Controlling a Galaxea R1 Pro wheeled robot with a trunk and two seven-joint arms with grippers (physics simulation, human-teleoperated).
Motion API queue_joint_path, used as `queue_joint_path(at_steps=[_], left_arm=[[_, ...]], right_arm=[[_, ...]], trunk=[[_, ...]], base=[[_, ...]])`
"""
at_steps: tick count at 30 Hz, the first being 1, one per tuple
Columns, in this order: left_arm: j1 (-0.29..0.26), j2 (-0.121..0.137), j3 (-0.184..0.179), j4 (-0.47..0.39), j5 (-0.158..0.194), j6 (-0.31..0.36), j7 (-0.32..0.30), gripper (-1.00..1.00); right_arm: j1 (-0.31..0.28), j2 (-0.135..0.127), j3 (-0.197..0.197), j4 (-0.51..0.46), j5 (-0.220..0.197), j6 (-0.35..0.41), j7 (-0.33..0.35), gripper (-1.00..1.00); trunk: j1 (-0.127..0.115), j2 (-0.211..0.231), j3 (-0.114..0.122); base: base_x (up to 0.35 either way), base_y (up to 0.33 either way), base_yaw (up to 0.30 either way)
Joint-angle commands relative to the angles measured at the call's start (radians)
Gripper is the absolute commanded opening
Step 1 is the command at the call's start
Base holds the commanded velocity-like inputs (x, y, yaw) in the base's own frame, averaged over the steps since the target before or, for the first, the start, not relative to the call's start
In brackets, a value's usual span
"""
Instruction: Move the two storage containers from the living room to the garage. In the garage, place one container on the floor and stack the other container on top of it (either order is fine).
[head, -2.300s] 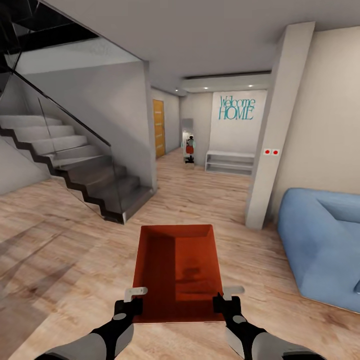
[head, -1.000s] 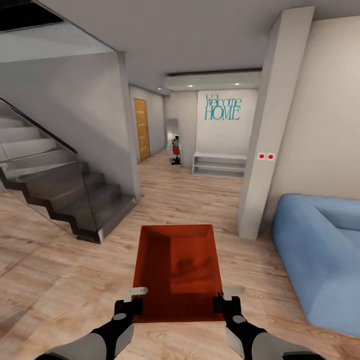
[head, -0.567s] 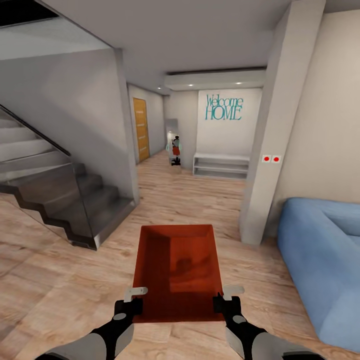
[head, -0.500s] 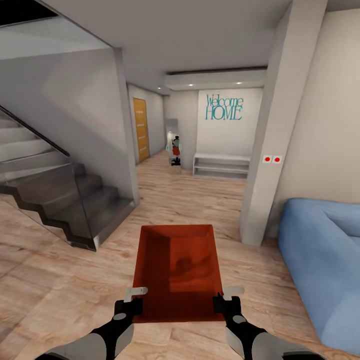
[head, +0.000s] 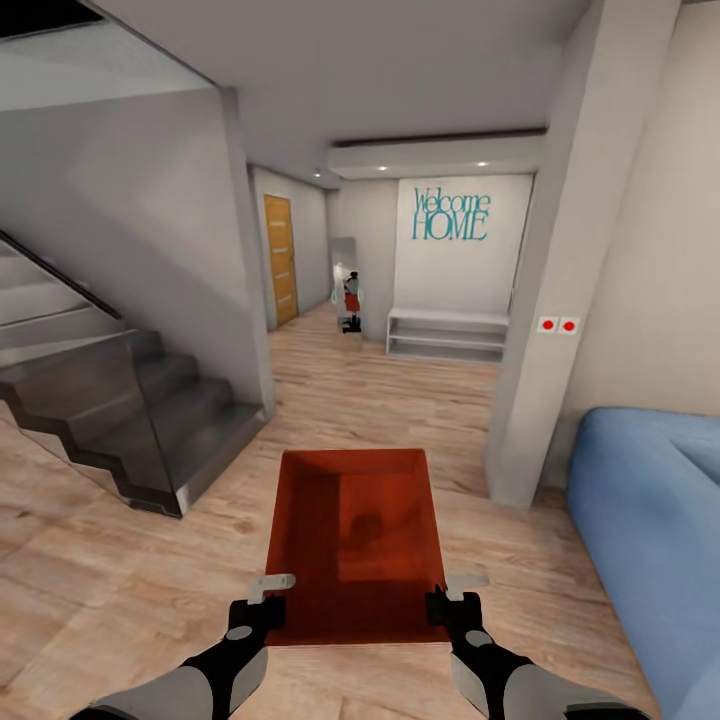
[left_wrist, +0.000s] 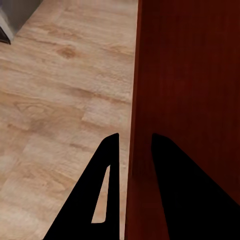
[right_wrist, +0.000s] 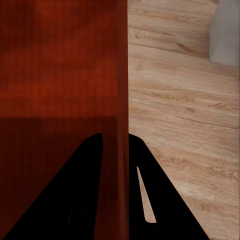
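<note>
One orange-red storage container (head: 355, 540) hangs level in front of me above the living room's light wood-plank floor (head: 120, 590); it is open-topped and empty. My left gripper (head: 264, 608) is shut on its near left wall and my right gripper (head: 442, 604) is shut on its near right wall. In the left wrist view the black fingers (left_wrist: 107, 165) of the left gripper (left_wrist: 134, 136) straddle the thin wall of the container (left_wrist: 190, 100). The right wrist view shows the right gripper (right_wrist: 115, 136) pinching the container's (right_wrist: 60, 65) wall the same way.
A dark staircase with a glass rail (head: 120, 410) stands at the left. A white pillar (head: 555, 300) and a blue sofa (head: 650, 520) are at the right. Between them a wood-floored hallway (head: 370, 370) leads to a yellow door (head: 280, 258) and a white shelf (head: 445, 335).
The whole view has advanced toward the hallway: staircase, pillar and sofa have slid outward and nearer. The container and both grippers keep the same place in front of me.
</note>
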Motion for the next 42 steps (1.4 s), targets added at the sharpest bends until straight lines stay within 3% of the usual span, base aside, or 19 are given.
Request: queue_joint_path(at_steps=[1,42], left_arm=[[-0.001,0.0,-0.019,-0.001,0.004,-0.007,0.014,-1.0],[-0.001,0.001,-0.019,-0.001,0.004,-0.007,0.013,-1.0]], right_arm=[[-0.001,0.009,0.004,0.004,-0.009,-0.003,-0.003,-1.0],[-0.001,0.009,0.004,0.004,-0.009,-0.003,-0.003,-1.0]], trunk=[[0.001,-0.002,-0.002],[0.001,-0.002,-0.002]], base=[[0.321,0.0,0.0],[0.321,0.0,0.0]])
